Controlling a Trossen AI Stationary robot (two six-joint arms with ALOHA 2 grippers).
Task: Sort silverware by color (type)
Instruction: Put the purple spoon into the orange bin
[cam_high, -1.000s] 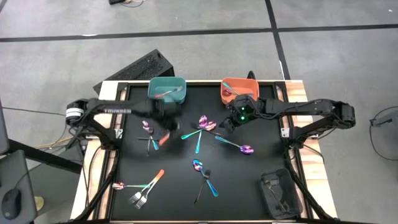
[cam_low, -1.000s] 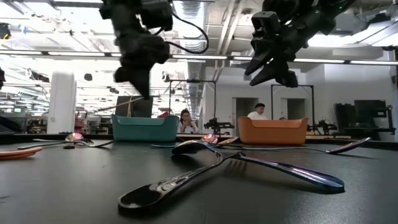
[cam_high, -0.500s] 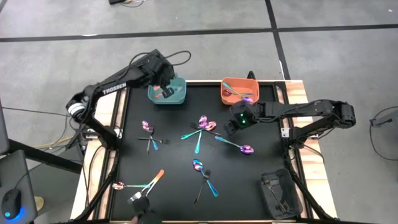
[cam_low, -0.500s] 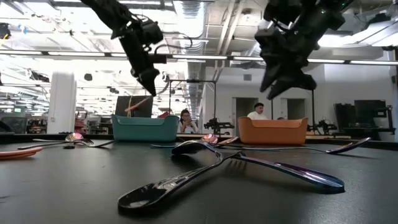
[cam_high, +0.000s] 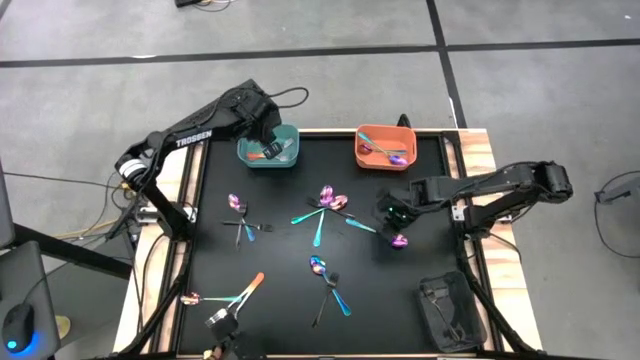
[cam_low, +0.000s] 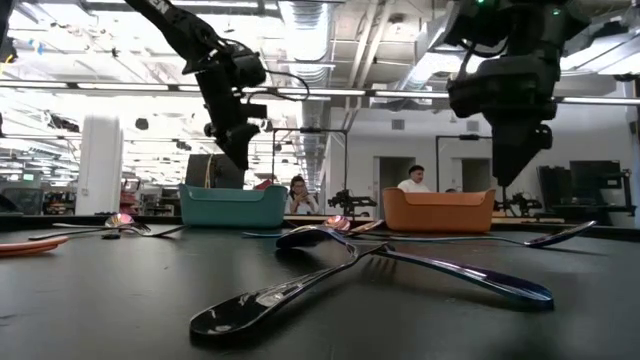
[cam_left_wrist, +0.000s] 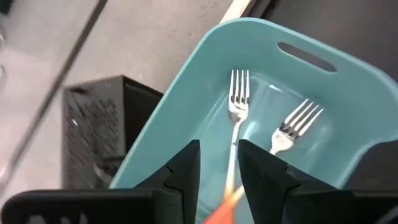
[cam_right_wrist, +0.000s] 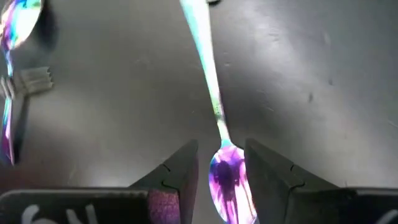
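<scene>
My left gripper (cam_high: 270, 144) hangs open over the teal bin (cam_high: 291, 156) at the far edge. Under its fingers, inside the bin, an orange-handled fork (cam_left_wrist: 236, 109) lies beside a second fork (cam_left_wrist: 297, 123); the gripper touches neither. My right gripper (cam_high: 393, 214) points down, open, above a teal-handled spoon (cam_high: 380, 232) lying flat on the black table. In the right wrist view its fingers (cam_right_wrist: 180, 171) stand on either side of the spoon's purple bowl (cam_right_wrist: 229, 177). In the low view this gripper (cam_low: 503, 176) hangs clear of the tabletop.
The orange bin (cam_high: 366, 156) with spoons stands at the far edge, right of the teal one. More silverware lies in the middle (cam_high: 325, 206), at the left (cam_high: 241, 220), near left (cam_high: 236, 297) and near middle (cam_high: 328, 280). A black case (cam_high: 447, 310) sits near right.
My left gripper has carried the orange-handled fork from the table's left middle toward the far edge, over the teal bin, and let go; the fork now lies in the bin. My right gripper has moved from beside the orange bin toward the near edge and down over the teal-handled spoon, tipping downward.
</scene>
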